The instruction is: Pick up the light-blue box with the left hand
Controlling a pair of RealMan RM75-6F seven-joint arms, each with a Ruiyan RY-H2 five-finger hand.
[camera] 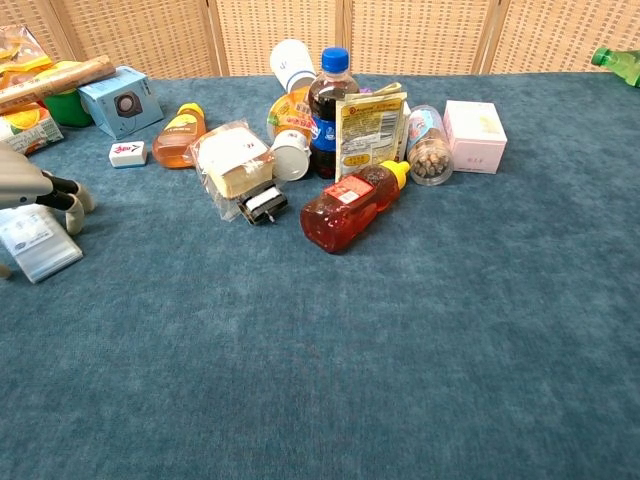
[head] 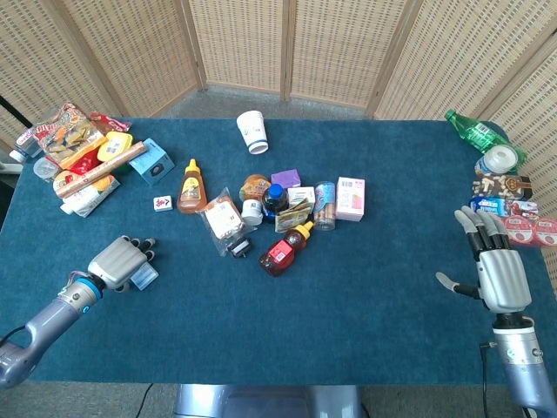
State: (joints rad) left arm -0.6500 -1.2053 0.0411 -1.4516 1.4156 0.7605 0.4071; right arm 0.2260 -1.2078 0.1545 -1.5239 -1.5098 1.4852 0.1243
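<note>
The light-blue box [head: 144, 277] [camera: 36, 246] is small and flat and lies on the blue cloth at the near left. My left hand [head: 118, 261] [camera: 40, 186] sits on top of it. Its fingers [camera: 72, 201] curl down over the box's far edge, and the box is slightly turned under them while still touching the cloth. Part of the box is hidden by the hand in the head view. My right hand [head: 498, 266] rests far off at the right edge of the table, fingers spread, holding nothing.
A cluster of bottles, jars and packets [head: 274, 213] fills the table's middle, with a red syrup bottle [camera: 350, 200] nearest. A taller blue carton [head: 152, 161] and snack bags [head: 74, 148] sit at the back left. A small white tile [camera: 127, 152] lies just beyond the left hand.
</note>
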